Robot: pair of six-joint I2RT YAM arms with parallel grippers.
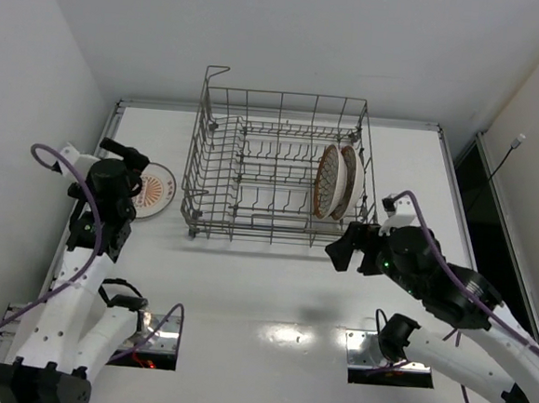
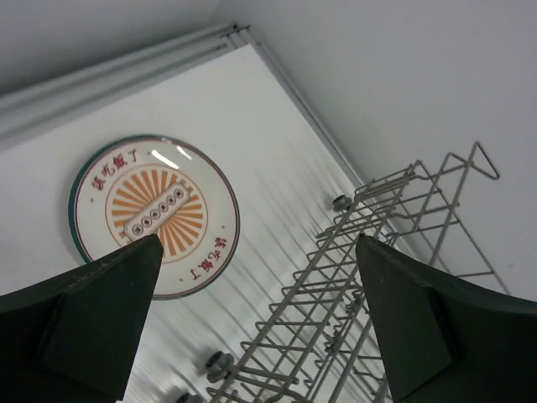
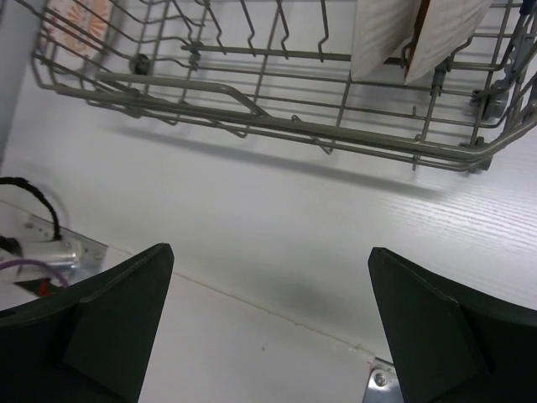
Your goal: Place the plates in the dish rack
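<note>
The grey wire dish rack (image 1: 198, 159) stands at the back middle of the table. Two plates stand upright on edge between its tines at the right end, a brown-patterned one (image 1: 327, 181) and a white one (image 1: 350, 180) behind it. A third plate (image 1: 156, 193), white with an orange centre, lies flat on the table left of the rack. My left gripper (image 1: 134, 167) hovers open over that plate (image 2: 151, 214), touching nothing. My right gripper (image 1: 339, 246) is open over bare table in front of the rack's right end (image 3: 252, 117), below the two racked plates (image 3: 382, 38).
A raised handle (image 1: 216, 69) sticks up at the rack's far left corner. Metal rails (image 1: 118, 115) line the table's back and left edges, with walls close behind. Arm base plates (image 1: 151, 340) sit at the near edge, with cables (image 3: 33, 252) beside them.
</note>
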